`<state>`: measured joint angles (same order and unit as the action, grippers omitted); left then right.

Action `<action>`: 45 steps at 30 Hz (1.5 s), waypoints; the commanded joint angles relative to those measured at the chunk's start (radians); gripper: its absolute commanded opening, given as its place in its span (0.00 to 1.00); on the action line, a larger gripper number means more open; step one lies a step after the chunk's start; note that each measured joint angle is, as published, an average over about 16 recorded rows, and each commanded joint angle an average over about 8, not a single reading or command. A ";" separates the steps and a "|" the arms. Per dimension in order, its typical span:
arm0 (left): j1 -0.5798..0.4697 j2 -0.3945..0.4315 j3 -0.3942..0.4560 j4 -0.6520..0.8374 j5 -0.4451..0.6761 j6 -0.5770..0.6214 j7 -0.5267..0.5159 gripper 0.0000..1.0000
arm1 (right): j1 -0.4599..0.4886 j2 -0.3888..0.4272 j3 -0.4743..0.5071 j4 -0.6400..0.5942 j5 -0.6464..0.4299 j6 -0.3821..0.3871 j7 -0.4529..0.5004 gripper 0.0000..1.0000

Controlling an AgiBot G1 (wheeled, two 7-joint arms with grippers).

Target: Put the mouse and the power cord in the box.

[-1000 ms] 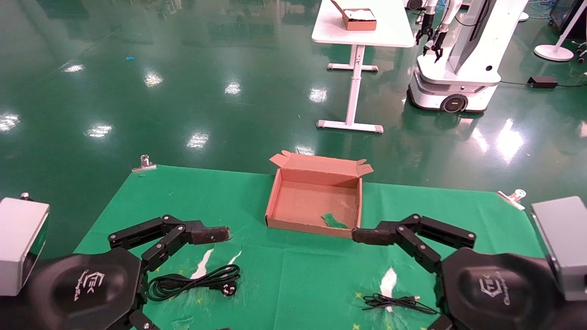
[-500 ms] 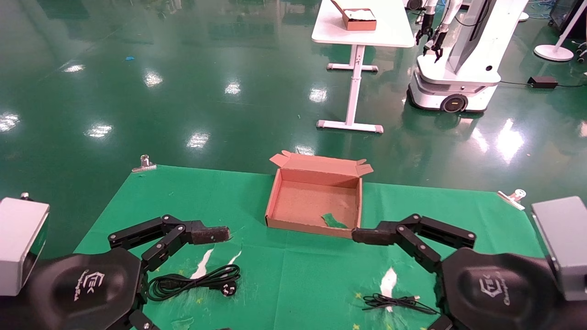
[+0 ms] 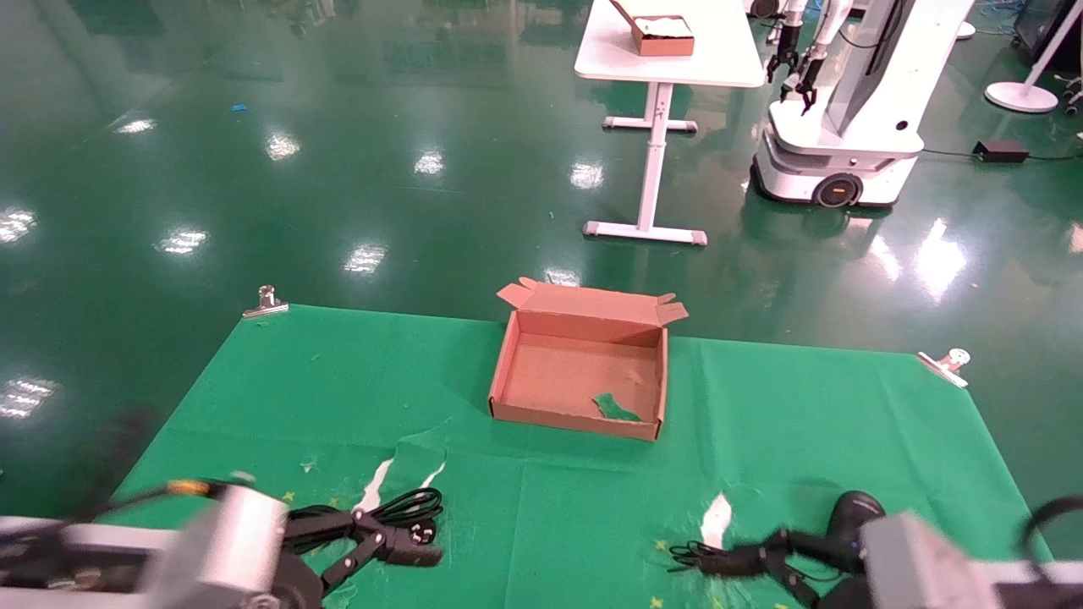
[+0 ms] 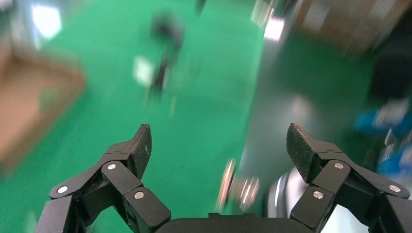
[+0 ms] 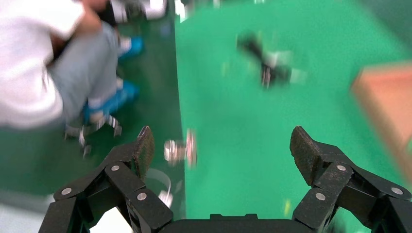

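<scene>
Reach step. Both hands wide open and empty: left hand (image 4: 218,150) nearing the power cord (image 3: 364,520), right hand (image 5: 221,150) nearing the mouse (image 3: 850,516), both nearer the robot than the empty box (image 3: 579,414). Next: descend and close.

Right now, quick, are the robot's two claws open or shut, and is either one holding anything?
Left gripper: open, holding nothing, low over the green cloth by the thick black coiled power cord.
Right gripper: open, holding nothing.
</scene>
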<state>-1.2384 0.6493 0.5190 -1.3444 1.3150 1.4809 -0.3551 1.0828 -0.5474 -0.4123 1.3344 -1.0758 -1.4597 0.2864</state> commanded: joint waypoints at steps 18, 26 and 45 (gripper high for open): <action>-0.129 0.126 0.158 0.018 0.420 -0.053 -0.130 1.00 | 0.095 -0.057 -0.142 0.003 -0.293 -0.014 0.123 1.00; -0.169 0.248 0.230 0.102 0.632 -0.109 -0.227 1.00 | 0.090 -0.056 -0.126 -0.040 -0.282 0.022 0.123 1.00; -0.240 0.445 0.326 0.325 0.936 -0.214 -0.350 1.00 | 0.032 -0.015 -0.097 -0.013 -0.244 0.072 0.122 1.00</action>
<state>-1.4760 1.0919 0.8426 -1.0224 2.2470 1.2631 -0.7029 1.1159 -0.5628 -0.5101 1.3212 -1.3203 -1.3888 0.4095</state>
